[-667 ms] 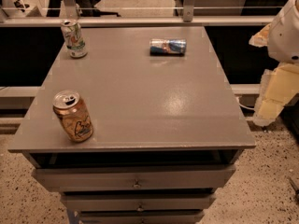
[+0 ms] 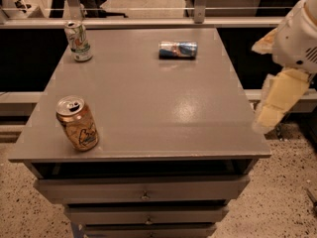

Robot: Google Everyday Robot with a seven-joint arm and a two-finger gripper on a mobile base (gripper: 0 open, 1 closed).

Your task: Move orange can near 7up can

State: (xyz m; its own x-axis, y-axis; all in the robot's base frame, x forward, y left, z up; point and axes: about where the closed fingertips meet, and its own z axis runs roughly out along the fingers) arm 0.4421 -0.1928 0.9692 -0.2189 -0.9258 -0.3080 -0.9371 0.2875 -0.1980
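The orange can stands upright near the front left corner of the grey table. It is orange-tan with a silver top and a dark logo. The 7up can, white and silver with green markings, stands upright at the far left corner. My gripper hangs off the table's right edge, at the end of the white and cream arm. It is far from both cans and holds nothing that shows.
A blue and silver can lies on its side at the far middle of the table. Drawers sit under the tabletop. A rail runs behind the table. Speckled floor lies around it.
The arm and gripper have shifted slightly left toward the table's right edge. The three cans have not moved.
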